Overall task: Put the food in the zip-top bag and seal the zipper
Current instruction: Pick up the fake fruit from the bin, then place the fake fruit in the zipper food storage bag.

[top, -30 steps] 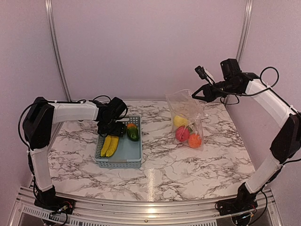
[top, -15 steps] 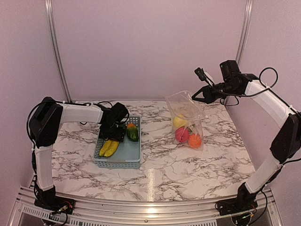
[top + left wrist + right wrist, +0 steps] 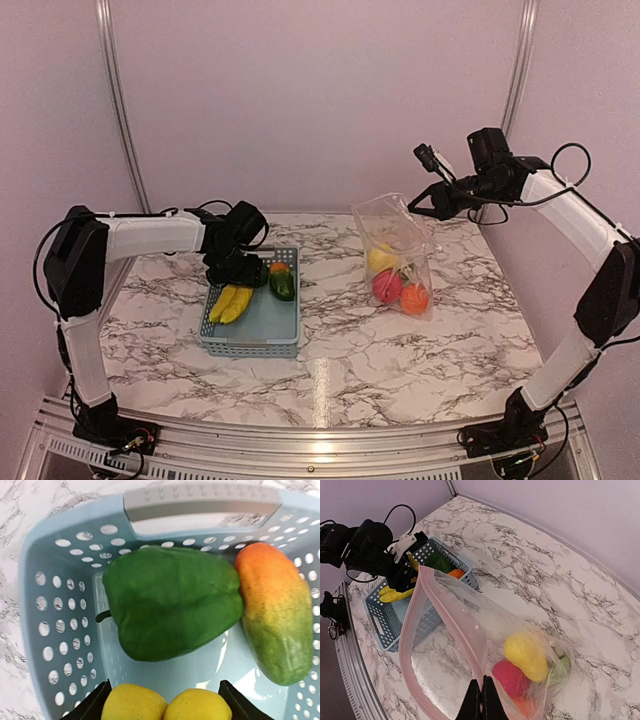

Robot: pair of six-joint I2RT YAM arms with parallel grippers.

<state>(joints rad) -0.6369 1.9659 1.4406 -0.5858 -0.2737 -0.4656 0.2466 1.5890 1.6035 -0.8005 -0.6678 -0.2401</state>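
My left gripper [image 3: 236, 272] is down in the grey-blue basket [image 3: 285, 342], its fingers on both sides of the yellow bananas [image 3: 165, 706] at their far end. A dark green pepper [image 3: 170, 610] and an orange-green fruit [image 3: 277, 625] lie just beyond them. My right gripper [image 3: 482, 681] is shut on the mouth edge of the clear zip-top bag [image 3: 445, 625], holding it upright and open. Its pinkish zipper strip [image 3: 406, 630] loops around the mouth. Yellow [image 3: 526, 655], red [image 3: 509, 677] and orange [image 3: 414, 298] food sits in the bag's bottom.
The basket stands left of centre on the marble table [image 3: 400, 350], its handle [image 3: 200, 502] at the far end. The bag [image 3: 392, 228] hangs right of centre, its bottom on the table. Metal frame posts [image 3: 117, 100] rise at the back corners.
My left gripper has shifted slightly toward the far end of the basket, and the bananas have moved and turned a little with it. The right gripper and bag have stayed in place.
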